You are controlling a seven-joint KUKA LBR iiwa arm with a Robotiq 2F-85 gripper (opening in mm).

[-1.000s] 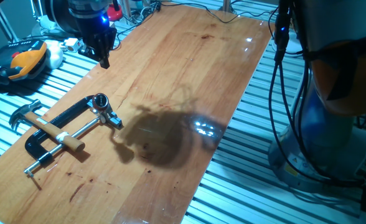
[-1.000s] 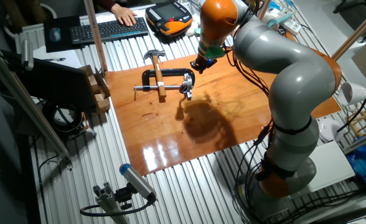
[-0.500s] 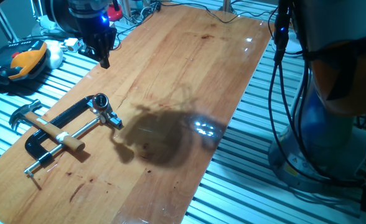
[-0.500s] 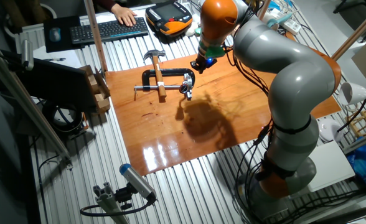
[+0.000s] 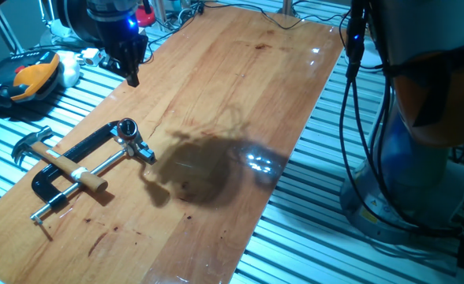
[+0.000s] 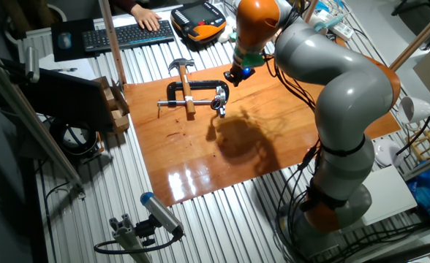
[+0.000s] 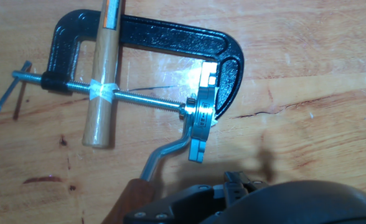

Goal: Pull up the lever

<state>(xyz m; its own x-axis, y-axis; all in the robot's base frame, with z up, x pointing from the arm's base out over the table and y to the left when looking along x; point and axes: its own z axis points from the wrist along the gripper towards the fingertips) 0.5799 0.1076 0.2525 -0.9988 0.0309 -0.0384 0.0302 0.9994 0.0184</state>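
One tool (image 5: 132, 72) hangs above bench (image 5: 240, 95), holding nothing; fingers shut. Lever (image 7: 164, 152) lies at clamp (image 7: 152, 40) chrome head, low, slanting from head toward tool, reddish tip nearest. Hammer (image 5: 54, 158) crosses clamp.

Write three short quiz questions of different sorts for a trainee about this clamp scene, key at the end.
1. True or false: the hand is gripping the lever.
2. Multiple choice: the hammer's wooden shaft lies (A) across the clamp's threaded rod, (B) apart from the clamp, (C) in the hand.
3. Fill in: the clamp's frame is coloured ____.

Key: 1 false, in both fixed views the hand hangs above the clamp, clear of it. 2 A. 3 black.
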